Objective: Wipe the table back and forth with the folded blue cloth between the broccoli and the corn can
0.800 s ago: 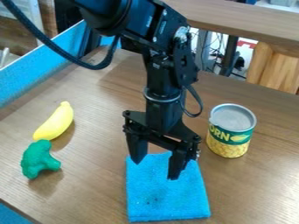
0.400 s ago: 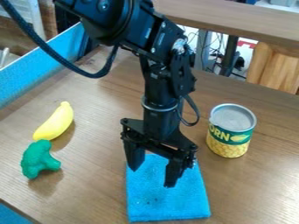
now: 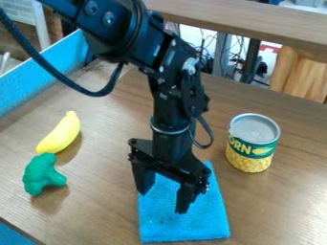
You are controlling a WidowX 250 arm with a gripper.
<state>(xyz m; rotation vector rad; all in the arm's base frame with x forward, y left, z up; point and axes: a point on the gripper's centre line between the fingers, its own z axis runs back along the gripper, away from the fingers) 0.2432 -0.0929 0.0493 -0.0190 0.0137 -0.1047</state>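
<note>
Tool (image 3: pixel 161 203) open, empty; cloth (image 3: pixel 182 227) below it, long axis near-to-far, finger line skewed across.

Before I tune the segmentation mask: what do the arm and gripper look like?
Black arm with bulky rounded housings, small whitish markings and a greyish ring low down. Thick dark cable looping alongside, thinner one near the ring. Gripper: black, wide crosspiece, two chunky tapering fingers.
</note>
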